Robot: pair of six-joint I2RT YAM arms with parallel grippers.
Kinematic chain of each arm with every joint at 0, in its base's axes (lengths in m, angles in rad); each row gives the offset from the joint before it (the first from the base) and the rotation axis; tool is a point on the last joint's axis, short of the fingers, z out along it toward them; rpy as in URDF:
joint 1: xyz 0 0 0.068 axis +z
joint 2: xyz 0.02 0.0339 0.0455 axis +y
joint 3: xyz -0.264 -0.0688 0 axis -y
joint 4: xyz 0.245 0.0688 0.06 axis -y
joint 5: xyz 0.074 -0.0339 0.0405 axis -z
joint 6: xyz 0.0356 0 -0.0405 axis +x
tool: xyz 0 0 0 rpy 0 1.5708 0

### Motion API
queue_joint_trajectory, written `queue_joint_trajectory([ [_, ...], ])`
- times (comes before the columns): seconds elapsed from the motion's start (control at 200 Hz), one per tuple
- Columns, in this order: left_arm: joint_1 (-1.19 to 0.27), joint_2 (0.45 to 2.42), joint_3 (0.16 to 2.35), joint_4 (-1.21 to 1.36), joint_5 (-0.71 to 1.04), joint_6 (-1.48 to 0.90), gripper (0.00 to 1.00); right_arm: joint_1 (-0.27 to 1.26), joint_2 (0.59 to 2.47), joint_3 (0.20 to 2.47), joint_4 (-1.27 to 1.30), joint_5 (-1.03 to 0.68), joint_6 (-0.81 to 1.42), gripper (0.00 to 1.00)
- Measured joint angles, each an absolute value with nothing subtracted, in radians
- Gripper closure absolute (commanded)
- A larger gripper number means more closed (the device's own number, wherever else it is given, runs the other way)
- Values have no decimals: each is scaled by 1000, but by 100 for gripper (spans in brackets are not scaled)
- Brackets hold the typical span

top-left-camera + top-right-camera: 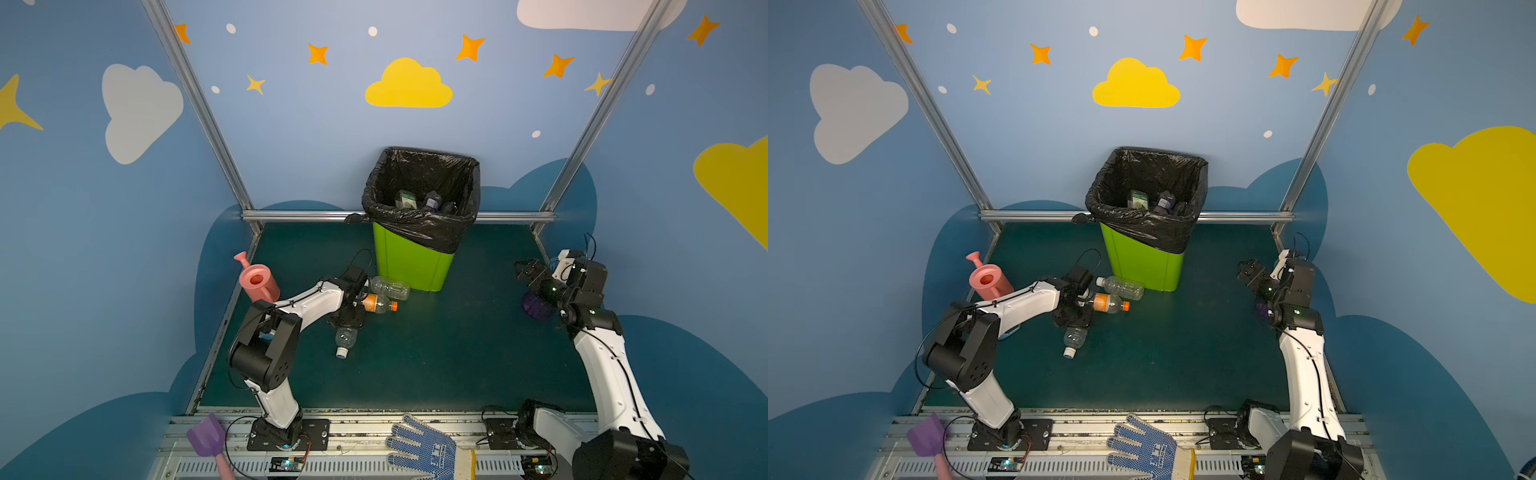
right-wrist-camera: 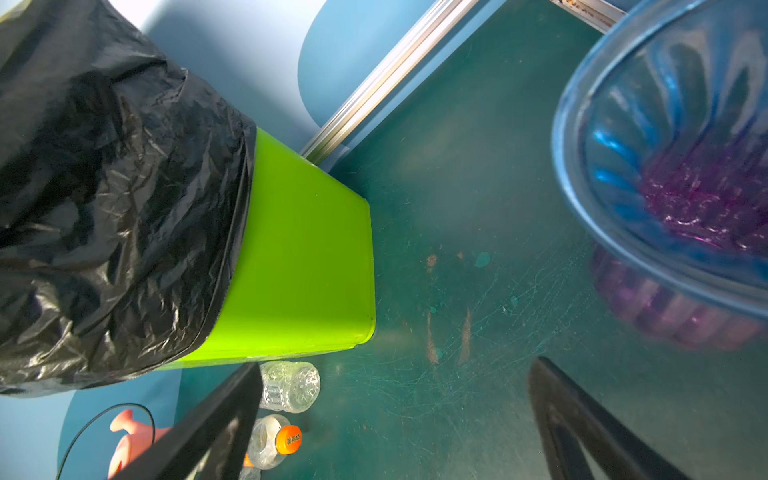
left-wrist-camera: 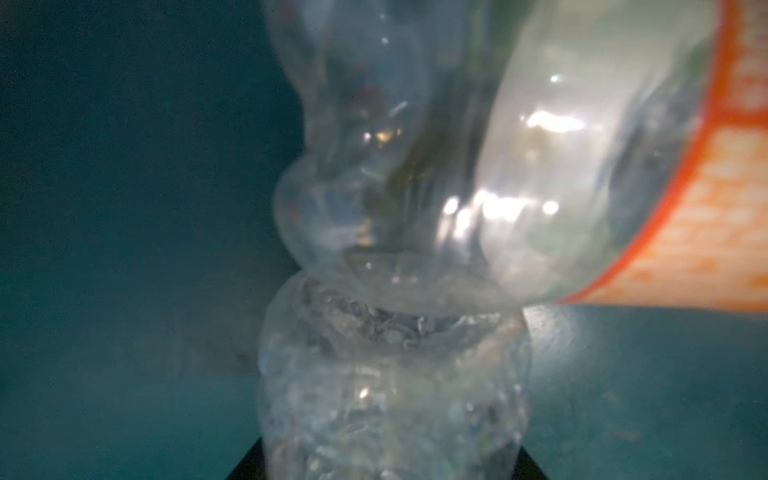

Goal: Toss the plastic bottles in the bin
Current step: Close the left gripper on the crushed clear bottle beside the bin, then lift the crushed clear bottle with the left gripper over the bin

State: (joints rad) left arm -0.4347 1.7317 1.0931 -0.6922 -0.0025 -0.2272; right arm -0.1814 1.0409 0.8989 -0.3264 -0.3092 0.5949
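Observation:
The lime-green bin (image 1: 411,262) (image 1: 1142,262) (image 2: 307,266), lined with a black bag, stands at the back and holds several bottles (image 1: 405,199). Three plastic bottles lie on the mat to its left. One is clear (image 1: 390,287) (image 2: 291,386) and lies by the bin's foot. An orange-labelled one with an orange cap (image 1: 378,303) (image 2: 274,440) lies just in front of it. A clear white-capped one (image 1: 345,338) (image 1: 1074,337) lies under my left gripper (image 1: 348,322). In the left wrist view this bottle (image 3: 390,395) fills the gap between the jaws, which are shut on it. My right gripper (image 1: 525,270) (image 2: 395,415) hangs open and empty at the right.
A pink watering can (image 1: 259,282) stands behind the left arm. A blue ribbed vase (image 2: 665,166) with a purple base sits close by the right gripper. A purple shovel (image 1: 205,436) and a blue-dotted glove (image 1: 424,451) lie on the front rail.

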Motion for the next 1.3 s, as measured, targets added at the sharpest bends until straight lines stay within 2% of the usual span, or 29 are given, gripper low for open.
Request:
queue_joint_trajectory([
  [0.145, -440, 1683, 1082, -697, -21, -241, 56, -202, 1041, 882, -324, -324, 606, 2],
  [0.3, -433, 1469, 1100, -722, -75, -265, 66, -215, 1041, 880, -318, -341, 620, 2],
  [0.435, -416, 1267, 1259, -719, -192, -231, 61, -221, 1041, 880, -307, -360, 633, 2],
  [0.596, -381, 1042, 1422, -445, -273, -121, 61, -221, 1040, 880, -295, -381, 653, 2],
  [0.716, -372, 992, 1513, -180, -255, -65, 62, -223, 1035, 880, -290, -389, 659, 2],
  [0.851, -372, 1112, 1657, 31, -170, -63, 60, -229, 1020, 880, -290, -397, 659, 2],
  [0.956, -374, 1333, 1858, 47, -92, -118, 52, -237, 1004, 880, -291, -406, 659, 2],
  [1.016, -380, 1544, 2108, -64, -34, -155, 44, -240, 997, 880, -291, -412, 659, 2],
  [1.086, -402, 1848, 2510, -249, 27, -183, 33, -243, 994, 880, -291, -419, 659, 2],
  [1.156, -428, 2127, 2843, -416, 73, -205, 15, -245, 994, 880, -294, -430, 658, 2],
  [1.191, -437, 2175, 2841, -452, 88, -216, 1, -247, 994, 880, -296, -433, 657, 2],
  [1.296, -468, 2117, 2558, -479, 95, -215, 0, -255, 985, 880, -309, -439, 651, 2],
])
